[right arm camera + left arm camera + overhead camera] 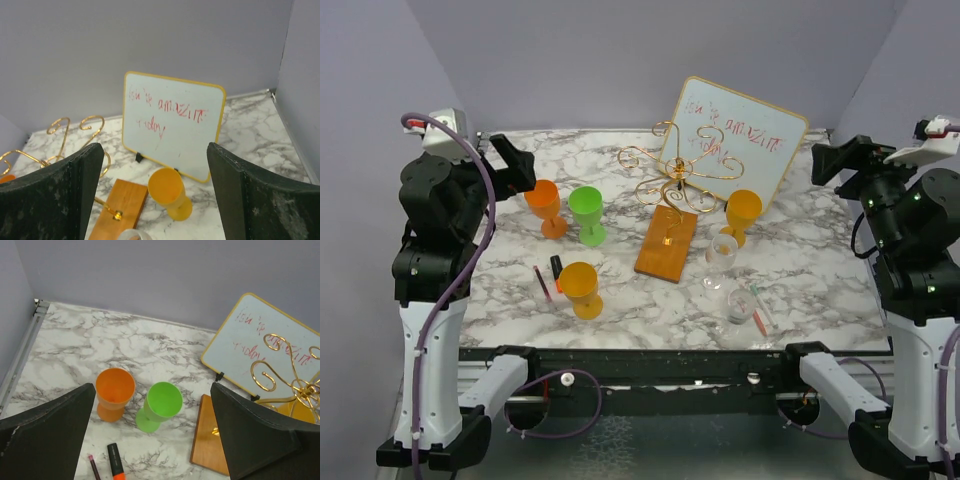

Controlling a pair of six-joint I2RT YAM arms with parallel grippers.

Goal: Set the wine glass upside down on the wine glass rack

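The wine glass rack [678, 165], gold wire scrolls on a post, stands on an orange-brown wooden base [667, 245] mid-table; nothing hangs on it. It also shows in the left wrist view [280, 365] and the right wrist view [75, 127]. Upright glasses stand around it: orange [545, 205], green [587, 213], yellow front-left [582, 288], yellow right [742, 215] and clear [721, 260]. My left gripper [515, 160] hovers open and empty above the orange glass [115, 392] and green glass [161, 405]. My right gripper [835, 160] is open and empty, high at the right, with the yellow glass [170, 192] below it.
A whiteboard [735, 145] with red writing leans behind the rack. A second clear glass [740, 300] and a pen [758, 315] lie front right. A red pen [542, 283] and a black-orange marker [557, 270] lie front left. Grey walls close three sides.
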